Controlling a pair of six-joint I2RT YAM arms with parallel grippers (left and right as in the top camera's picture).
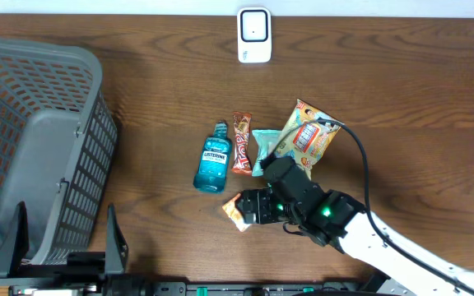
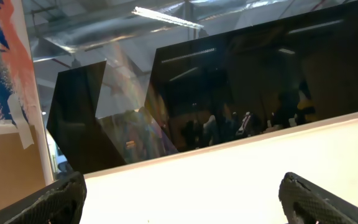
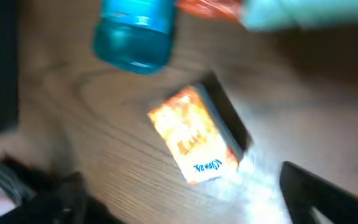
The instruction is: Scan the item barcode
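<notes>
Your right gripper [image 1: 241, 208] sits over the small orange box [image 1: 235, 212], which lies flat on the brown wooden table [image 1: 163, 74] near the middle of its front edge. The right wrist view, though blurred, shows the jaws spread wide with the box free between them, not clamped. Your left gripper [image 2: 182, 199] is parked at the front left corner beside the grey plastic basket [image 1: 31, 148], its fingers apart and holding nothing. The white barcode scanner [image 1: 254, 35] stands at the back edge. Between it and the box lie a blue mouthwash bottle [image 1: 213, 158], a red-brown candy bar [image 1: 242, 143], a teal pouch [image 1: 263, 144] and a yellow snack bag [image 1: 307, 136].
</notes>
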